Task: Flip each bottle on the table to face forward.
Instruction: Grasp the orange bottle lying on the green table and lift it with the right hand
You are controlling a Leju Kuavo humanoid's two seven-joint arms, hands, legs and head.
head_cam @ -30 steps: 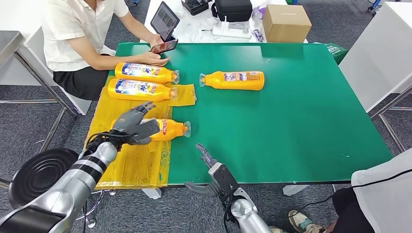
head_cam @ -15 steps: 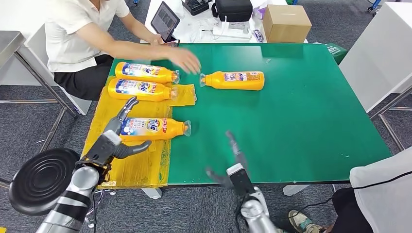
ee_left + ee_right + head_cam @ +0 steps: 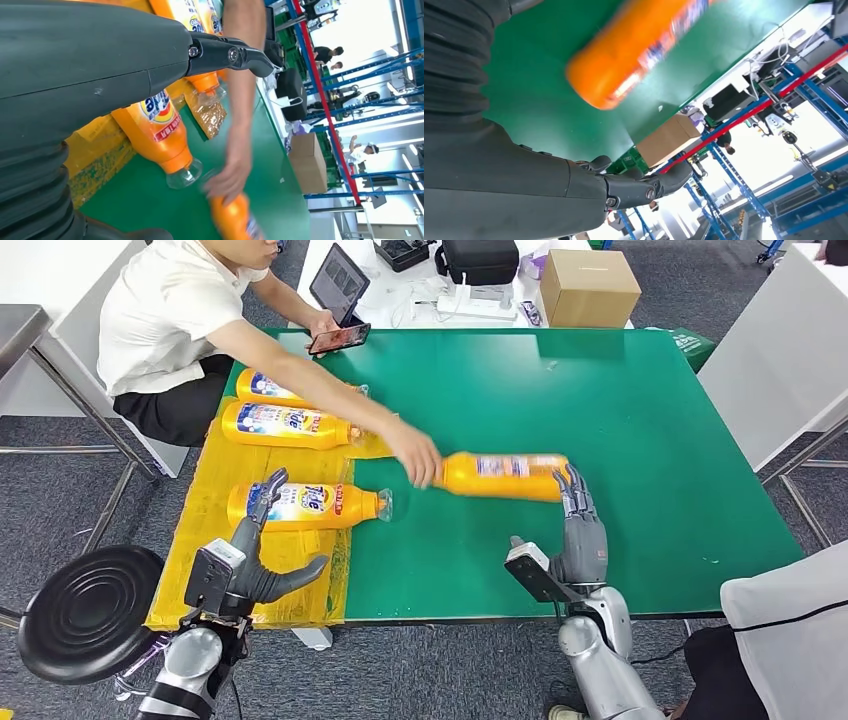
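Several orange bottles lie on their sides. The nearest one (image 3: 305,505) (image 3: 160,130) rests on the yellow sheet (image 3: 230,530), label up, cap pointing right. My left hand (image 3: 245,565) is just in front of it, open and holding nothing. Two more bottles (image 3: 285,425) (image 3: 262,387) lie further back on the sheet, partly behind a person's arm. The person's hand (image 3: 422,462) (image 3: 227,175) grips the neck of another bottle (image 3: 505,476) (image 3: 639,50) on the green table (image 3: 620,390). My right hand (image 3: 582,535) stands with fingers spread at that bottle's base, empty.
A seated person leans over the table's far left. A phone (image 3: 338,337), tablet (image 3: 338,280), black bag (image 3: 480,258) and cardboard box (image 3: 590,285) sit at the back. A black stool (image 3: 85,610) stands front left; another person (image 3: 790,640) is front right.
My left hand rose away from the nearest bottle and drew back. The person reached over and pulled the far bottle forward and right. My right hand moved up to its base.
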